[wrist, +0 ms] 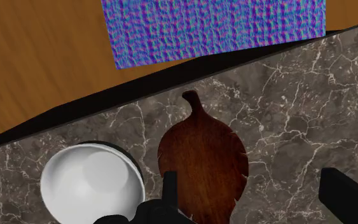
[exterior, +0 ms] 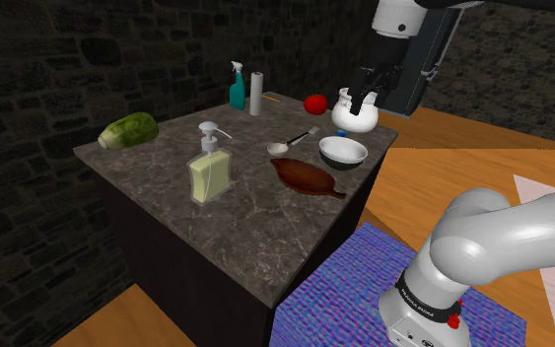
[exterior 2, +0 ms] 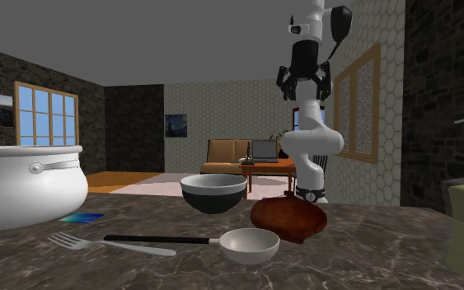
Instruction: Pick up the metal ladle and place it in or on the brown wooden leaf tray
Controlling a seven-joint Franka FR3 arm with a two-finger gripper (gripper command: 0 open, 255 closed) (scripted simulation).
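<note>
The ladle (exterior: 287, 145) lies on the dark marble table (exterior: 245, 217), with a pale round bowl and a thin black handle pointing toward the far side. In the second exterior view the ladle (exterior 2: 249, 244) lies in front of the brown leaf-shaped tray (exterior 2: 288, 219). In the shoulder view the tray (exterior: 308, 177) sits just nearer than the ladle, close to the table's right edge. My gripper (exterior: 368, 95) hangs high above the table's far right part, open and holding nothing. In the wrist view the tray (wrist: 203, 165) lies far below my gripper (wrist: 247, 194).
A dark bowl with a white inside (exterior: 343, 151) stands next to the tray, and a white pot (exterior: 354, 114) behind it. A fork (exterior 2: 82, 243) lies by the ladle's handle. A soap dispenser (exterior: 210, 173), green melon (exterior: 127, 130), spray bottle (exterior: 237, 89), paper roll (exterior: 256, 94) and red fruit (exterior: 314, 103) stand elsewhere.
</note>
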